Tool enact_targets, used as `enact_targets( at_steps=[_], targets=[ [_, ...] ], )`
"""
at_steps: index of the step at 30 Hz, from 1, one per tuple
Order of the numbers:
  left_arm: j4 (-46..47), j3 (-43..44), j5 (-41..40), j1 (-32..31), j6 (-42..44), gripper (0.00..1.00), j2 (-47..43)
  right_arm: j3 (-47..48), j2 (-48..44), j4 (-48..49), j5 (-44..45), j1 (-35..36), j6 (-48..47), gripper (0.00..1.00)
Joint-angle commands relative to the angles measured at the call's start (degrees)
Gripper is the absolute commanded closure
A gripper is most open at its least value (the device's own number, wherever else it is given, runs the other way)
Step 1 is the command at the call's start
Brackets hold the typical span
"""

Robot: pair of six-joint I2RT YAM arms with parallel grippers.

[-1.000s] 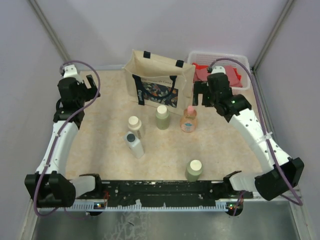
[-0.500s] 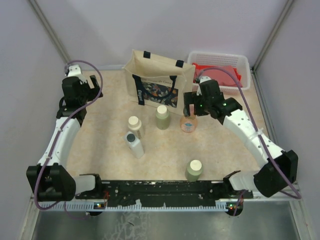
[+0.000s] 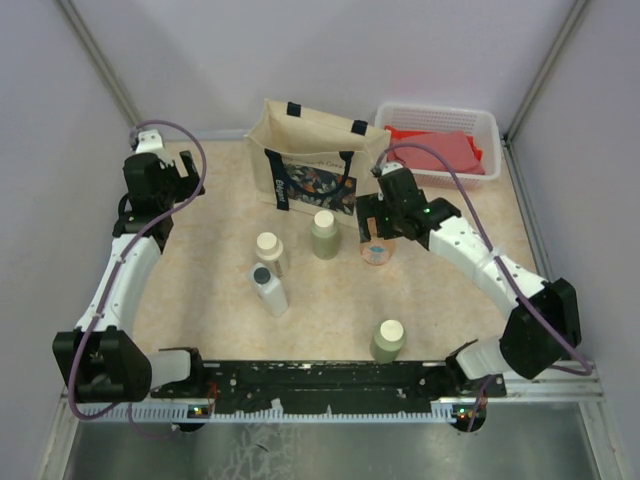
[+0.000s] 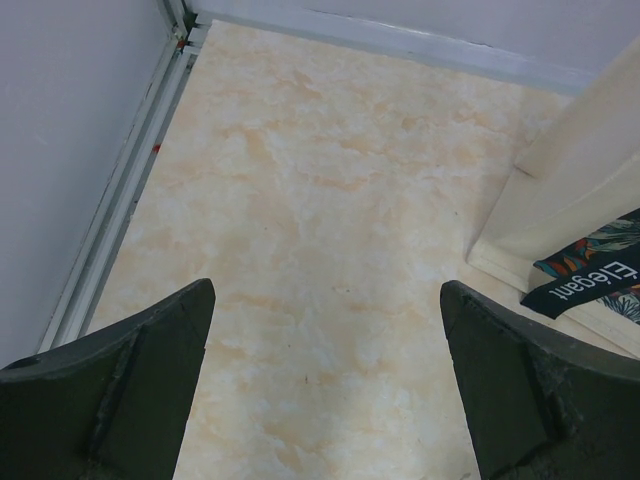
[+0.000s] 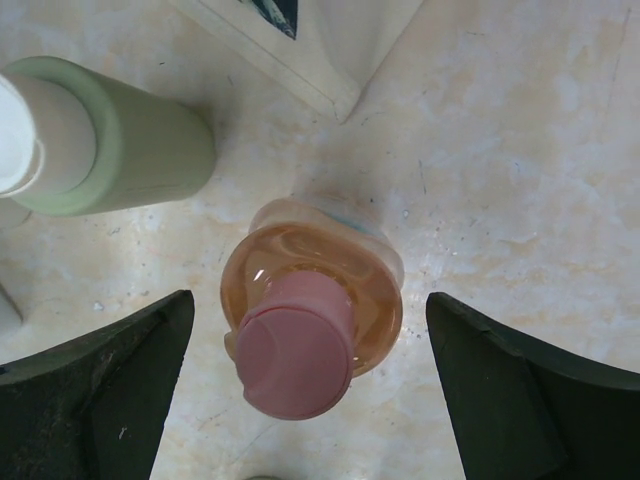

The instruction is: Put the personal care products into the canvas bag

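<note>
The canvas bag (image 3: 315, 155) stands at the far middle of the surface (image 3: 210, 310), with the basket (image 3: 440, 112) just to its right. Close in front of the bag stands a lone bottle (image 3: 324, 234). Off the bag's front right corner is the round flask (image 3: 376, 253), between the jaws of the right gripper (image 3: 377, 232) and clear of both. Further forward and left of the bag, a bottle pair (image 3: 268, 270) stands one just before the other, and a fifth bottle (image 3: 387, 340) stands well in front.
</note>
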Motion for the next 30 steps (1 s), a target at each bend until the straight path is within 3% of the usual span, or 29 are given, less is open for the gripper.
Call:
enact_targets(
  at_steps=[1, 10, 13, 17, 26, 30],
  targets=[
    [1.82, -0.2, -0.51, -0.14, 0.56, 0.0, -0.52, -0.41, 1.21, 3.13, 5.67, 0.61, 0.19, 0.01],
    [1.84, -0.01, -0.35, -0.19, -0.18, 0.0, 0.42, -2.73, 3.16, 8.33, 4.53, 0.61, -0.15, 0.02],
    [1.78, 0.0, -0.71, -0.14, 0.04, 0.0, 0.43, -2.58, 3.77, 8.78, 2.55, 0.61, -0.9, 0.19],
    [1.76, 0.06, -0.93, -0.18, -0.01, 0.0, 0.67, -2.38, 4.24, 9.55, 0.64, 0.61, -1.46, 0.51],
    [2.03, 0.27, 0.18, -0.18, -0.56, 0.0, 1.19, -1.01, 4.6, 7.09, 4.11, 0.61, -2.69, 0.72],
    [5.35, 0.53, 6.8, -0.36, 0.72, 0.0, 1.2, 0.68, 4.82, 5.56, 5.29, 0.61, -3.82, 0.75]
  ],
)
